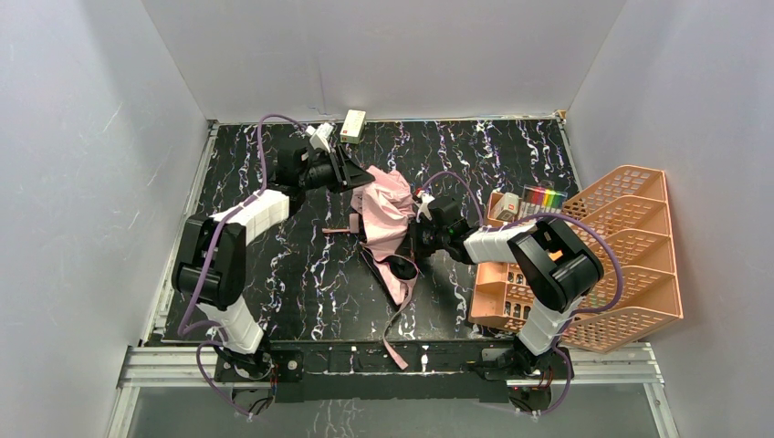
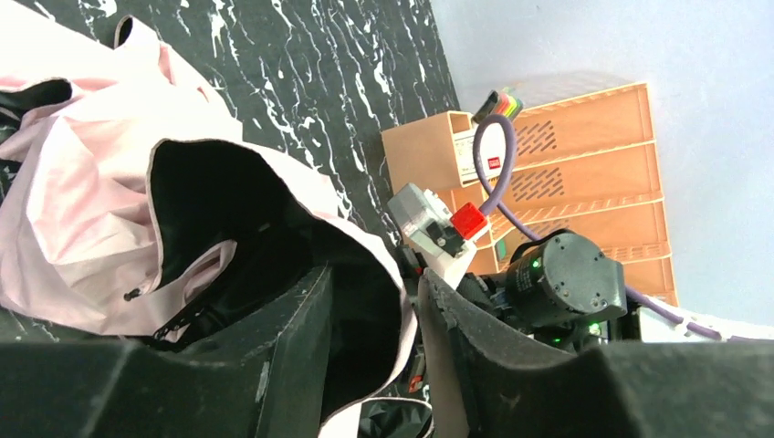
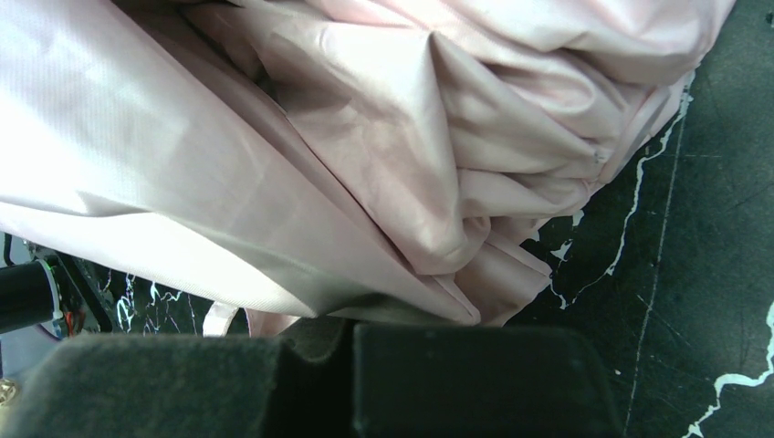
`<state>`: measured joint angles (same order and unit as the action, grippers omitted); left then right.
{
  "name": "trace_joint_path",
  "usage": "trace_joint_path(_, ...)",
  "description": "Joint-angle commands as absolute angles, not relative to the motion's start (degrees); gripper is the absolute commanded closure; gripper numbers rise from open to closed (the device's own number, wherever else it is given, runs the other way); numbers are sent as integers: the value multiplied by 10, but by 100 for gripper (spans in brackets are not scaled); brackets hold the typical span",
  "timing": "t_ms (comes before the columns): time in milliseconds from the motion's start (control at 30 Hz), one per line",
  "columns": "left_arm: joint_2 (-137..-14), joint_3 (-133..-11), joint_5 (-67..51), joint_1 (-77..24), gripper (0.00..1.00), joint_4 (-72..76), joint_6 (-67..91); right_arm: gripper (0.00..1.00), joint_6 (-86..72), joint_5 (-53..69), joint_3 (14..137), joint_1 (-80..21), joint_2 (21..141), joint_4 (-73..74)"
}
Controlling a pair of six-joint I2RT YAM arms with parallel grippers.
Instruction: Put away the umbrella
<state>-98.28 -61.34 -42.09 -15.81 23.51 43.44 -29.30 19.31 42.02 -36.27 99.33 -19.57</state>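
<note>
The umbrella (image 1: 388, 214) lies crumpled mid-table (image 1: 274, 274), unfolded, pink face mostly up with black lining showing at the near side; its strap (image 1: 394, 338) trails toward the near edge. It is not yet bundled, so the task is judged early-to-middle, and the step in hand is taken to be gathering loose canopy.

The left gripper (image 1: 358, 175) is seen part open. In the left wrist view a pink-hemmed fold sits in the gap between the fingers (image 2: 301, 347), not clamped. The right gripper (image 1: 413, 239) is shut, with fabric pressed against its tips in the right wrist view (whether a fold is pinched cannot be told).

To do it well, probably: only cloth should be taken by the left jaws, ribs avoided, and the closure made deep on the hem so it is not slipped. The fold should then be drawn in toward the centre while the bundle is pinned by the right. Dragging the whole umbrella is the likely risk.

Pose: the left arm is stretched to the far side, its wrist turned right onto the canopy's far edge. The right arm is folded at the elbow, its forearm laid low and leftward into the umbrella's middle. The orange rack (image 1: 630, 237) is well apart at right, the cream box (image 1: 353, 125) at the far wall
</note>
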Motion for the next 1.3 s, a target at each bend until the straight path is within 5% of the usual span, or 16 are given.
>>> trace_joint_path(0,-980,-643,-448,-156,69,225,425,100,-273,183,409,-367,1015,-131)
trace_joint_path(300,-968,-654,-468,-156,100,200,419,100,-278,181,406,-366,1014,-136)
trace_joint_path(700,-884,-736,-479,-159,100,158,434,100,-326,156,388,-367,1008,-156)
trace_joint_path(1033,-772,-617,-408,-235,100,120,418,99,-367,172,397,-367,999,-185)
trace_joint_path(1267,-720,-532,-300,-315,100,174,452,89,-396,207,376,-387,953,-231)
